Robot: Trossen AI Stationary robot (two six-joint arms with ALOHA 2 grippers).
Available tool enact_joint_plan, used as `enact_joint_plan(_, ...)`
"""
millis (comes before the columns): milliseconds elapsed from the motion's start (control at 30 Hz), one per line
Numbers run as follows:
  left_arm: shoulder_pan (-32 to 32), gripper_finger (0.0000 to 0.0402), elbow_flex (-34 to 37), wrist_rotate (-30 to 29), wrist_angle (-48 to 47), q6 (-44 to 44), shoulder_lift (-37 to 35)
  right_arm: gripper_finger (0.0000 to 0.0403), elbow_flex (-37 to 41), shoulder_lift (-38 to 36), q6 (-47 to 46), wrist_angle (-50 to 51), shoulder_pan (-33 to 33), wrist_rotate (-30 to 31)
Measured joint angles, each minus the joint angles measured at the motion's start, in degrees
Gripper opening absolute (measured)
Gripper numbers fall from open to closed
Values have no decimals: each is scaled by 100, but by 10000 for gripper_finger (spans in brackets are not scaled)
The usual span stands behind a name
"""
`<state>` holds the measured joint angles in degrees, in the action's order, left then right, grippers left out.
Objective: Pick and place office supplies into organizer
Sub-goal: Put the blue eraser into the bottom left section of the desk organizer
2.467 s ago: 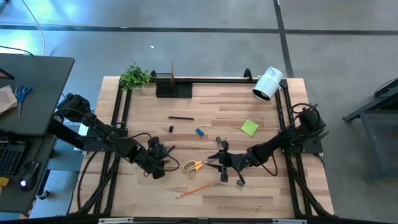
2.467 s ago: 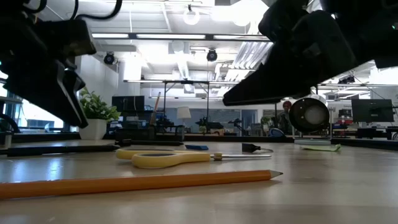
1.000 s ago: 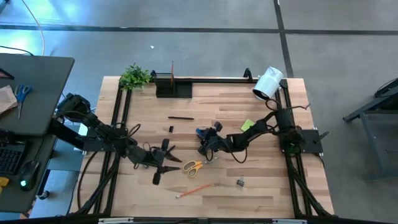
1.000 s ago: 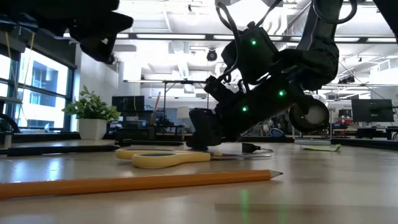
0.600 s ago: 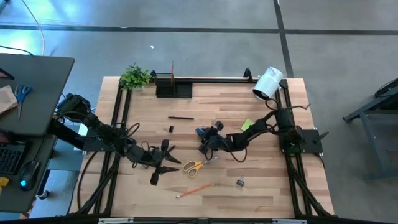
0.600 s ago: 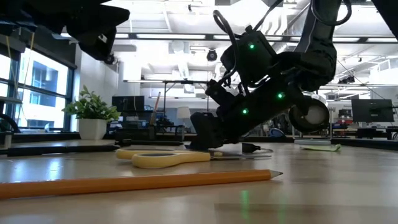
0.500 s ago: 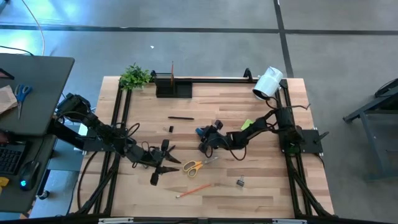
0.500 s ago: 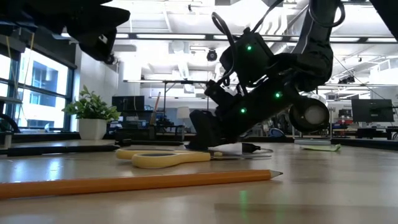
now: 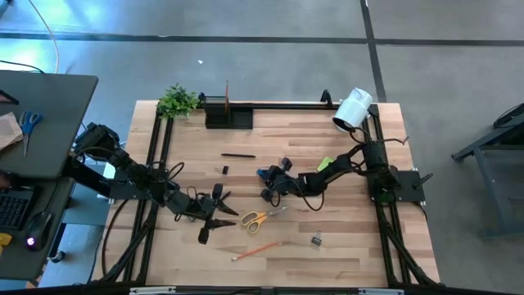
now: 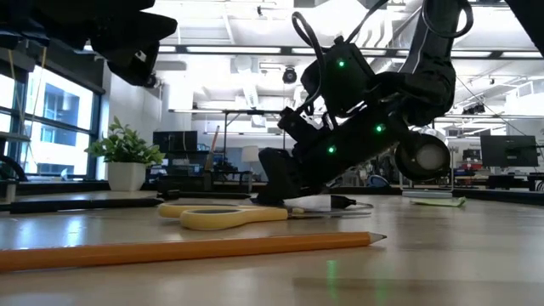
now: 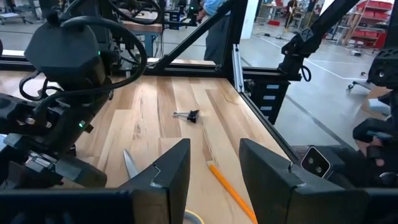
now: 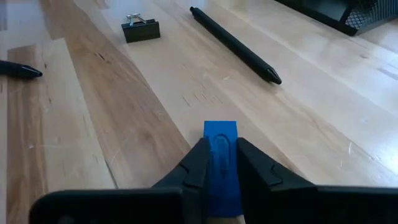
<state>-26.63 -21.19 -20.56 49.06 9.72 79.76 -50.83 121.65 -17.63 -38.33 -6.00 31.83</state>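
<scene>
My right gripper [image 9: 267,183] is low at the table's middle, shut on the small blue block [image 12: 221,146]. My left gripper [image 9: 215,215] hangs open and empty above the wood, just left of the yellow-handled scissors [image 9: 257,218]. An orange pencil [image 9: 255,250] lies near the front edge. A black pen [image 9: 237,155] and a binder clip [image 9: 225,170] lie beyond the block, and another clip [image 9: 316,240] lies at the front right. The lime sticky pad [image 9: 326,166] is partly under my right arm. The black organizer [image 9: 228,115] stands at the far edge. My right gripper pinches the blue block's two long sides [image 12: 221,163] between its two fingers, which lie along the block. The fingers come slanting down from the table's right. The block's far end [image 12: 221,127] sticks out past the fingertips, low over the wood. I cannot tell whether it is lifted.
A white cylinder [image 9: 352,109] lies at the far right corner and a small green plant [image 9: 178,101] stands at the far left corner. Black frame rails [image 9: 160,139] run along the table's sides. A side desk with blue-handled scissors [image 9: 29,123] stands off to the left.
My right gripper has come from the table's front right, past the scissors' tips, toward the far left to the blue block, and is still moving, low there. My left gripper now hangs left of the scissors' handles and has kept still over the last second.
</scene>
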Motion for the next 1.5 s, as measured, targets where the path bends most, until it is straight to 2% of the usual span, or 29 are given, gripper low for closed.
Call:
enact_joint_plan(133,0,126,0,0,-21,4,1,58,3,-162,117,58,3,-133)
enact_joint_plan(300,0,127,0,0,-78,2,-7,91,1,-720,468,52,15,-124)
enact_joint_plan(500,0,127,0,1,-136,-34,-157,89,-2,-1438,1113,-12,113,-120)
enact_joint_plan(567,0,127,0,2,-234,-53,-326,82,-2,-1567,1326,-50,267,-301)
enact_joint_plan(633,0,127,0,0,-448,-49,-618,75,-2,-1628,1454,-226,486,-750)
enact_joint_plan(800,0,127,-4,0,-810,-107,-1737,69,-237,-1622,1447,-291,1048,-1853)
enact_joint_plan(900,0,127,-7,-67,-1020,-453,-2539,72,-673,-1622,1647,177,1305,-2245)
enact_joint_plan(1133,4,127,-17,-1079,-1820,-1005,-4051,73,-2250,-1152,2181,1511,1828,-3076)
enact_joint_plan(1267,0,127,-17,-1102,-2443,-701,-4304,73,-3128,-639,2221,1934,2159,-3568)
enact_joint_plan(1500,0,127,-13,-1099,-2944,-241,-4031,73,-4823,525,2320,2731,2533,-4121)
